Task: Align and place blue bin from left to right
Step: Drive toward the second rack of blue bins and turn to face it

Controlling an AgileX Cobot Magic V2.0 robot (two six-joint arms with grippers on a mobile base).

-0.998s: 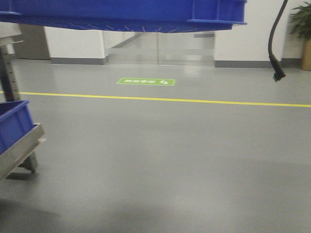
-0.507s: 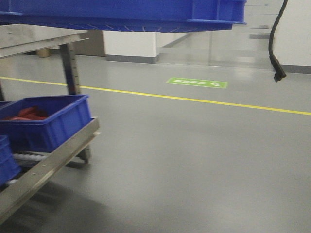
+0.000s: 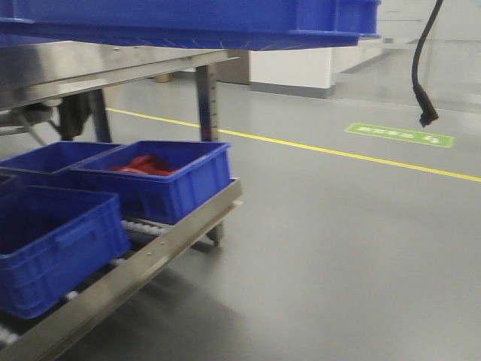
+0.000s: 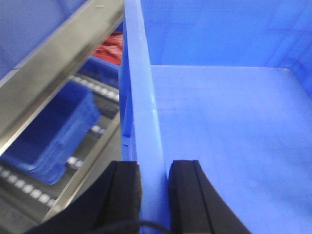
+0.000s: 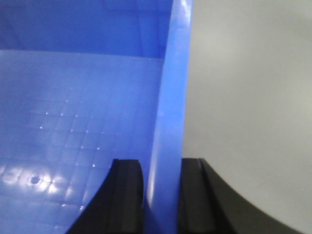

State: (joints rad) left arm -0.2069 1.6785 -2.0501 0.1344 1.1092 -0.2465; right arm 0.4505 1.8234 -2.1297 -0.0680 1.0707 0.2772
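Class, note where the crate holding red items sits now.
Front view, left of centre: the crate with red items sits low on the steel rack, below the held blue bin, behind another blue crate.

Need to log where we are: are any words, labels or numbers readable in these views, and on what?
On the green floor sign: white lettering, too blurred to read.
On the blue bin and the nearest rack crate: no label or number shows.
Nothing else carries text.
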